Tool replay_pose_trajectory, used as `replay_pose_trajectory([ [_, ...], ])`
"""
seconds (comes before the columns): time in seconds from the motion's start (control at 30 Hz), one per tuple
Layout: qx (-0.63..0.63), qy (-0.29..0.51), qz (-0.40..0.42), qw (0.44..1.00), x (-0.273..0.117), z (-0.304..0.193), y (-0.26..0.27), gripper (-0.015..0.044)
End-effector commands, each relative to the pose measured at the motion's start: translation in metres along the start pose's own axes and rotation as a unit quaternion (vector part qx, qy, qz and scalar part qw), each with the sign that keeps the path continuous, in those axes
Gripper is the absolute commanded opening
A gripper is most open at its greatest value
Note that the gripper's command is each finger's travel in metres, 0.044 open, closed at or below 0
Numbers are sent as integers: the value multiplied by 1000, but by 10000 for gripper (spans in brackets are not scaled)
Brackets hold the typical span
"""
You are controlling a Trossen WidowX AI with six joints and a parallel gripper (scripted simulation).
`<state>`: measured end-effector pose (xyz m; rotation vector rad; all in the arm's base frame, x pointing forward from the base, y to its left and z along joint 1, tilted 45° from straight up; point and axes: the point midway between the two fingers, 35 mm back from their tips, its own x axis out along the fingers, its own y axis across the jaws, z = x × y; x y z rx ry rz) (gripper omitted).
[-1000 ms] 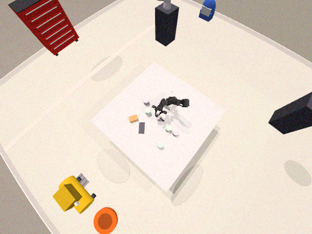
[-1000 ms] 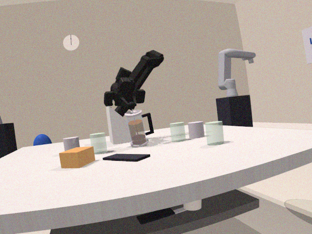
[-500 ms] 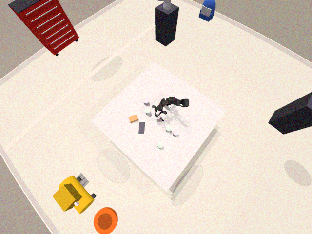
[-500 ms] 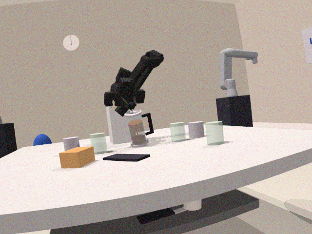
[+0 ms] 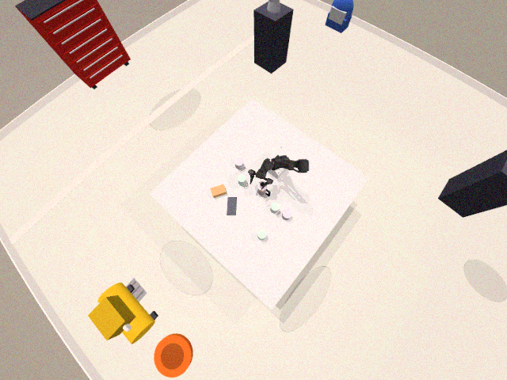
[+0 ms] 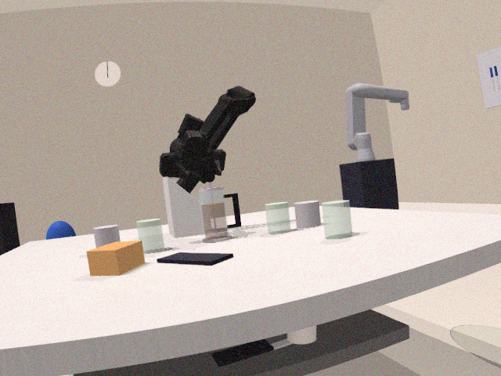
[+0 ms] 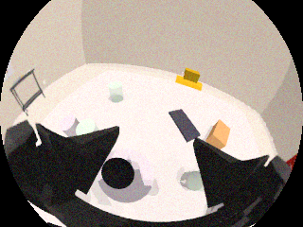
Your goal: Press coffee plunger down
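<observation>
Centre of the exterior view: French press [image 6: 214, 214] upright on the white table [image 6: 282, 275], black handle to its right, brown liquid in the lower half. Directly above its top, black gripper [image 6: 193, 178], fingers spread wide, nothing between them. Wrist view, lower left: round black plunger knob [image 7: 119, 173] between the parted fingers, untouched. Left foreground of the exterior view: orange block [image 6: 115, 258] and dark flat slab [image 6: 195, 258]; right of centre: pale green cup [image 6: 337, 218].

Single black arm [image 6: 226, 113] sloping down from a raised elbow at upper right to a low wrist at left, gripper [image 7: 154, 151] pointing downward, jaws spread wide with nothing between them, two dark fingers framing the wrist view
</observation>
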<state>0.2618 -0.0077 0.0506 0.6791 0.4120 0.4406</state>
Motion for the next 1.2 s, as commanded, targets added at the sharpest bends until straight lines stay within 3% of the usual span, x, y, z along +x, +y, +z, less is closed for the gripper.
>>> replay_pose_trajectory([
  [0.0, 0, -1, -4, 1000, 0, 0, -1, 440],
  [0.4, 3, -52, -44, 998, -8, 36, -16, 440],
  [0.67, -3, -7, -49, 999, -23, 36, -23, 440],
  [1.17, 7, 5, -4, 1000, -74, 51, 32, 440],
])
